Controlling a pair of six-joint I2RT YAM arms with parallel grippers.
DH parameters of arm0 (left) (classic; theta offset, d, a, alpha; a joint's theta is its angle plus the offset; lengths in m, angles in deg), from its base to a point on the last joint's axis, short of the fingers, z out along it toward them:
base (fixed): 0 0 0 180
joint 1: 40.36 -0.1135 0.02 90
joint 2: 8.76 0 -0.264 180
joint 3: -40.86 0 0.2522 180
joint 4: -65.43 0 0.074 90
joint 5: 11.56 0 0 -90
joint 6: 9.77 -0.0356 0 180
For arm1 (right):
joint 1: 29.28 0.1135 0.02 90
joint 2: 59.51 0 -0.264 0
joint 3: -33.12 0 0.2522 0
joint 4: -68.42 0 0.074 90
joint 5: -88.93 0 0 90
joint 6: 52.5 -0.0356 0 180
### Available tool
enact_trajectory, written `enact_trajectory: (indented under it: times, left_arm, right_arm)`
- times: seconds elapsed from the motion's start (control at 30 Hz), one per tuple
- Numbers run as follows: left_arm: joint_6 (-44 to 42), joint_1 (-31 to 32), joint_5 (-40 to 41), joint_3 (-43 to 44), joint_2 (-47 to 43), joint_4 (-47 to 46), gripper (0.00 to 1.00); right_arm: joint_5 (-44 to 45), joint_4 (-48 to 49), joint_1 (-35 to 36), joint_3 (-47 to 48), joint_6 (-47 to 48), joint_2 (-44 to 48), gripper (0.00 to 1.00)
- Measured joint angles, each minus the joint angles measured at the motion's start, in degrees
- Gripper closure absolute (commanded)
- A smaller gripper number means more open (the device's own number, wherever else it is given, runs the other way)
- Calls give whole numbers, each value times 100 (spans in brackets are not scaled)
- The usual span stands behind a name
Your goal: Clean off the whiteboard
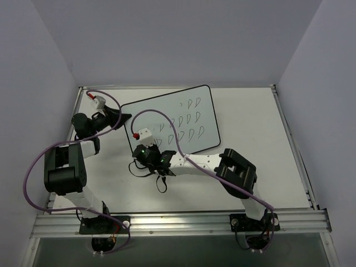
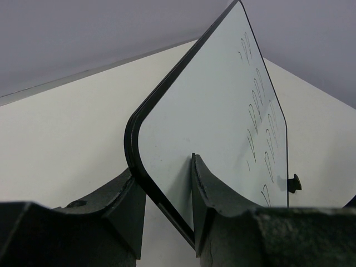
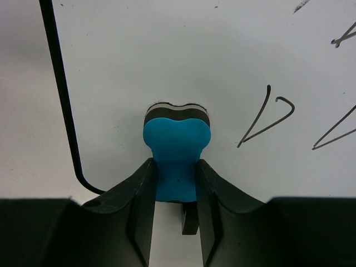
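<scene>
Left jaws tight on whiteboard edge — right jaws on eraser (seemingly against board)

Site was a robot lab cell: white tabletop boxed in by blank grey walls, two arms bolted to aluminium rail.

The right gripper clamps a blue eraser between its two black fingers, the eraser's dark felt end set against the whiteboard. The board's thin black frame curves round a corner just to the left, and dark V-shaped scribbles mark the surface to the right.
</scene>
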Motion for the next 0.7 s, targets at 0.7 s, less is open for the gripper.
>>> enact_trajectory:
  times: [0.7]
  left_arm:
    - [-68, 96, -46, -24, 0, 111, 98]
  right_arm:
    - [-282, 1370, -1919, -1495, 525, 1266, 100]
